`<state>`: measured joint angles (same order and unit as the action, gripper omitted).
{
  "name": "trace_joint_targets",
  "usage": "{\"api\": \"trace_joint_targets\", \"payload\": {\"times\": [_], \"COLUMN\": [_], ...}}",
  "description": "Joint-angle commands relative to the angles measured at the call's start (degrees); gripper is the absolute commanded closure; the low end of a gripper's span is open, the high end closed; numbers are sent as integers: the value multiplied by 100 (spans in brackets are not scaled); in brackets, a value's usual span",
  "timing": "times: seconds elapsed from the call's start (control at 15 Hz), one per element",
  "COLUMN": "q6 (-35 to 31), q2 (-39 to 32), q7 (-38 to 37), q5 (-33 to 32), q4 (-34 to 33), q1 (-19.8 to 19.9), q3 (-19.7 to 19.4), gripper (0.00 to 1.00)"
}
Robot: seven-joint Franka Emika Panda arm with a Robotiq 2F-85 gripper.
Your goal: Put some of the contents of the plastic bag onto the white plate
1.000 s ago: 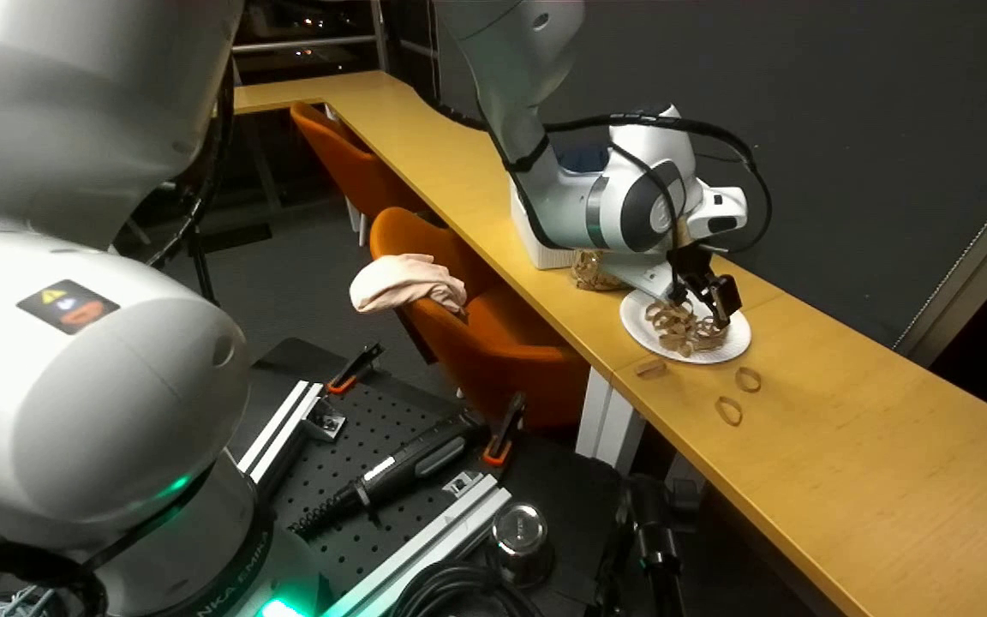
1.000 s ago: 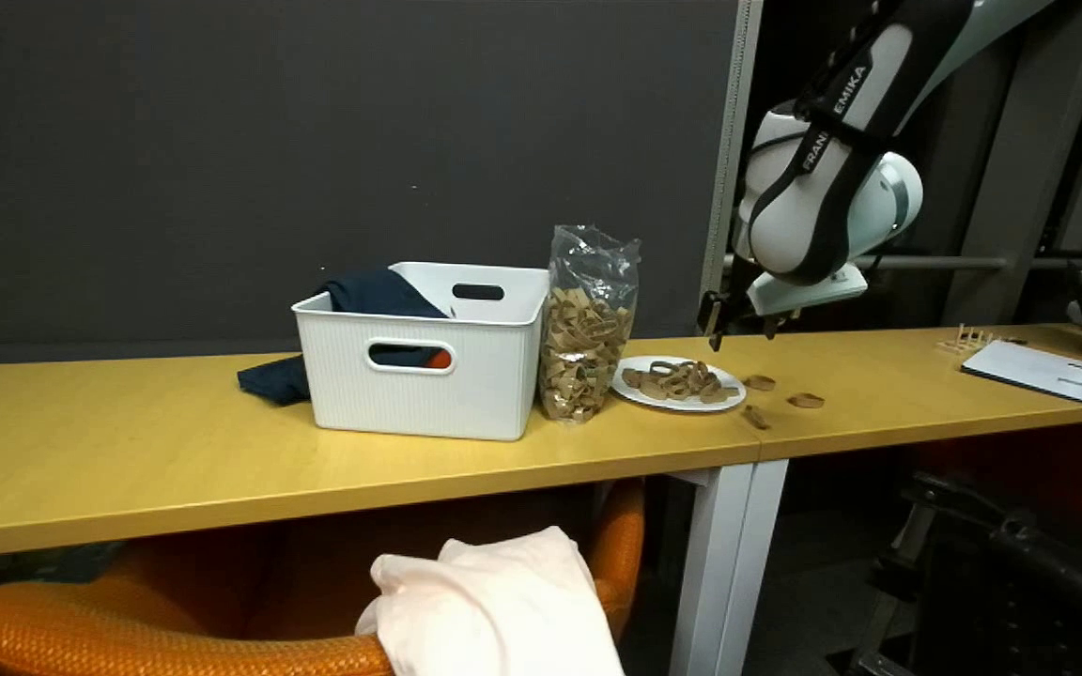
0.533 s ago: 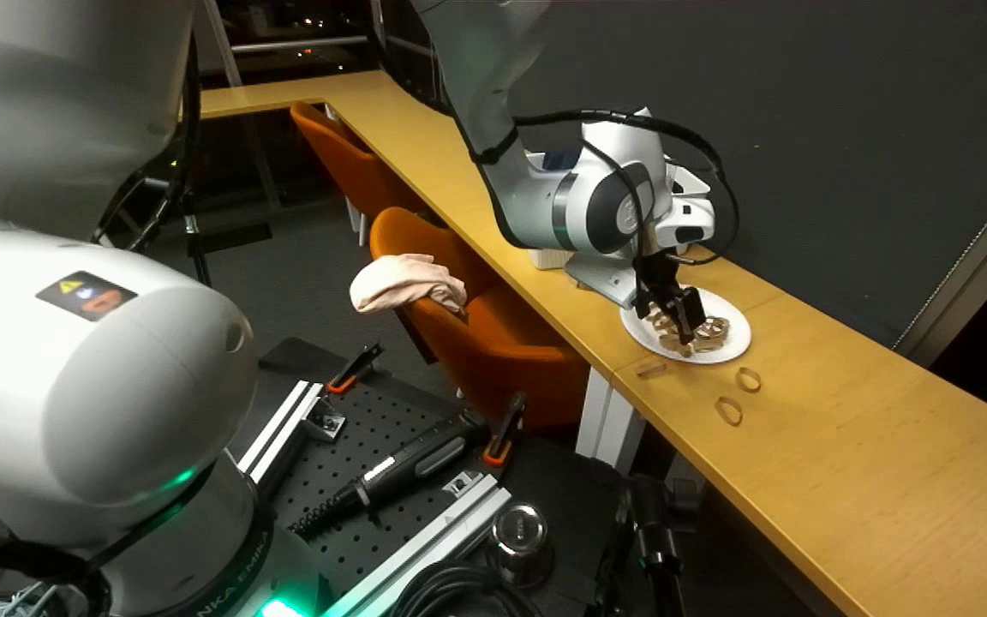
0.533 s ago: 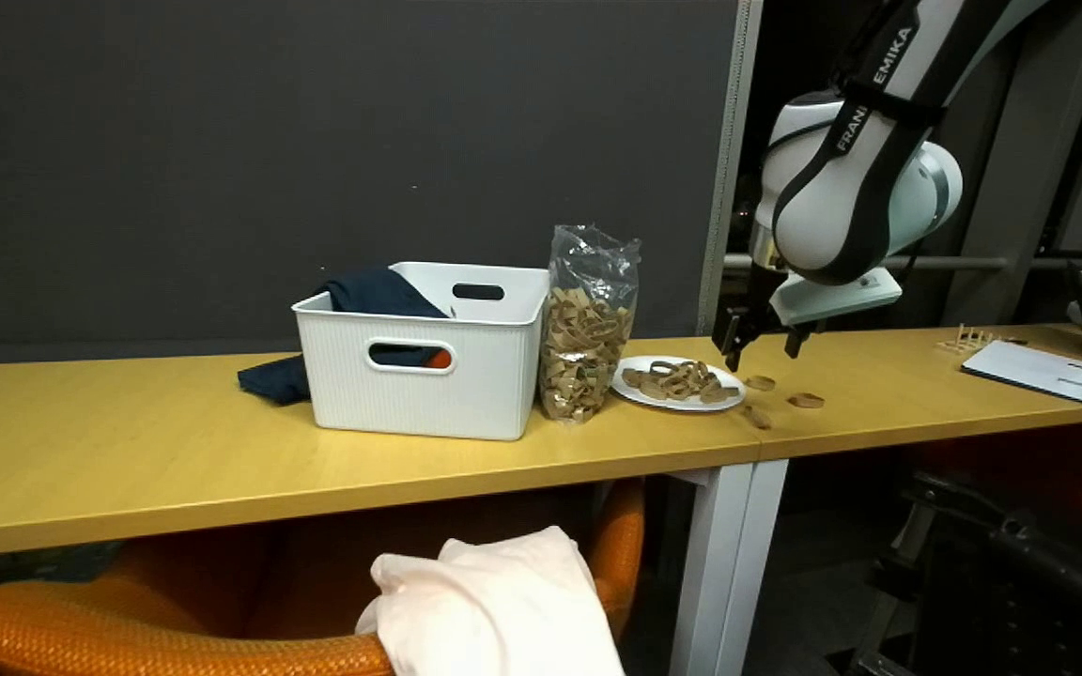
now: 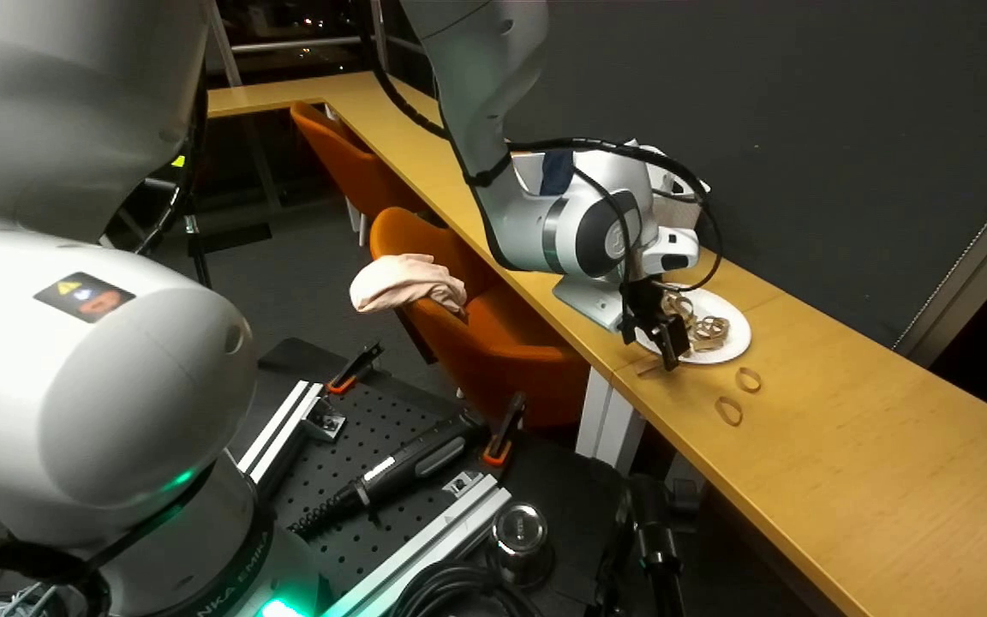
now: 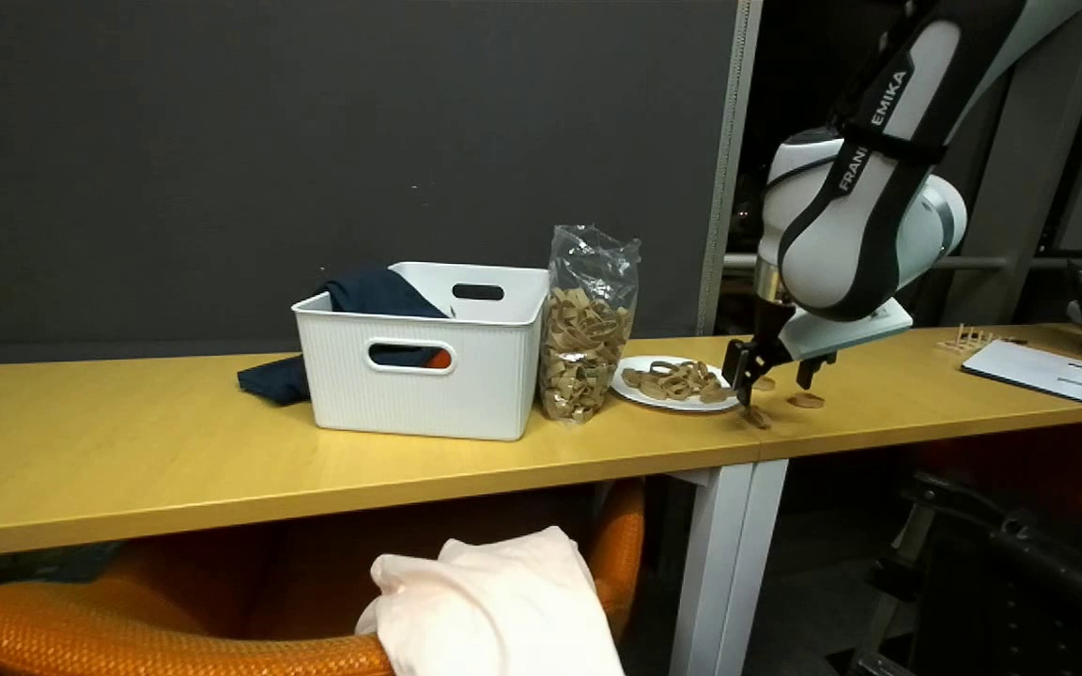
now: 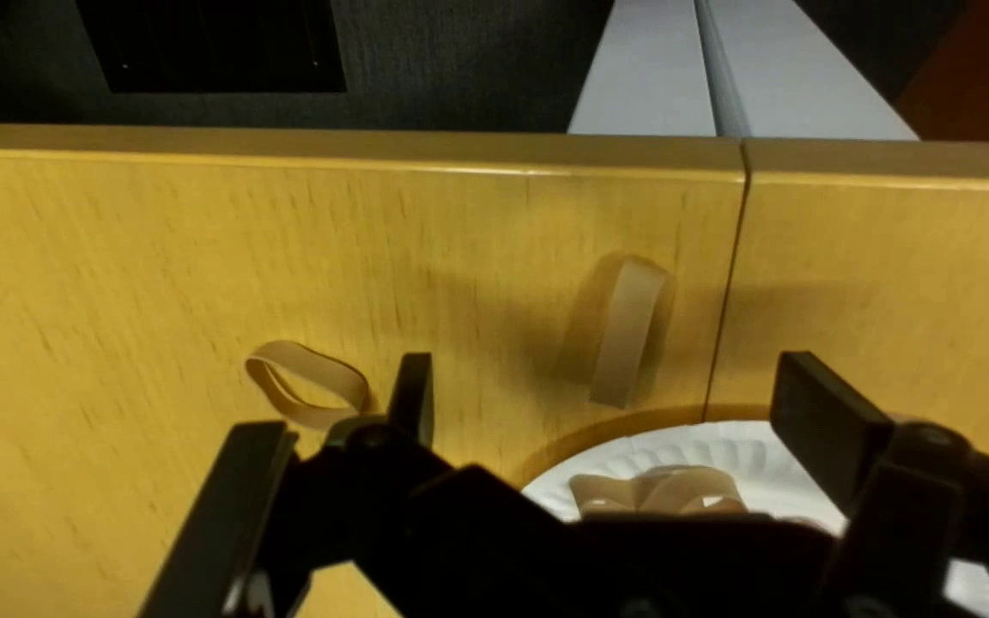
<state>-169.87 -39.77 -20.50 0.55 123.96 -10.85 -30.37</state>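
Note:
The clear plastic bag (image 6: 588, 343) stands upright, holding tan-brown band pieces; my arm hides it in an exterior view. The white plate (image 6: 668, 406) beside it bears a heap of pieces (image 6: 677, 380); the plate also shows in the wrist view (image 7: 756, 451). Several loose pieces lie on the table off the plate, among them a flat strip (image 7: 629, 335) and a ring (image 7: 307, 384). My gripper (image 6: 774, 387) points down, low over the table at the plate's edge. In the wrist view my gripper (image 7: 606, 382) is open and empty, jaws wide apart, with the strip between them, untouched.
A white tub (image 6: 424, 394) with dark blue cloth stands next to the bag. The table's front edge (image 7: 374, 154) runs close to the strip. An orange chair (image 5: 502, 360) with a pale cloth (image 5: 408, 283) stands at the table. A dark wall panel (image 6: 316, 169) rises behind.
My gripper has moved off the plate toward the table's front edge and come down close to the loose strip. The bag, plate and pieces have not moved.

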Motion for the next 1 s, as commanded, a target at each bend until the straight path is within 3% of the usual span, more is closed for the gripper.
{"api": "trace_joint_targets", "payload": {"times": [0.0,0.07,0.13,0.67,0.87,0.93], "q6": [-95,-126,-171,-394,-447,-445], "q2": [-178,-213,-239,-530,-572,-548], "q7": [-15,0,21,78,75,76], "q5": [37,42,48,127,150,153], "q4": [-155,-174,-193,-405,-429,-414], "q1": [188,214,252,481,485,468], "q3": [156,166,185,298,282,264], "gripper": [0,0,20,81,99,100]}}
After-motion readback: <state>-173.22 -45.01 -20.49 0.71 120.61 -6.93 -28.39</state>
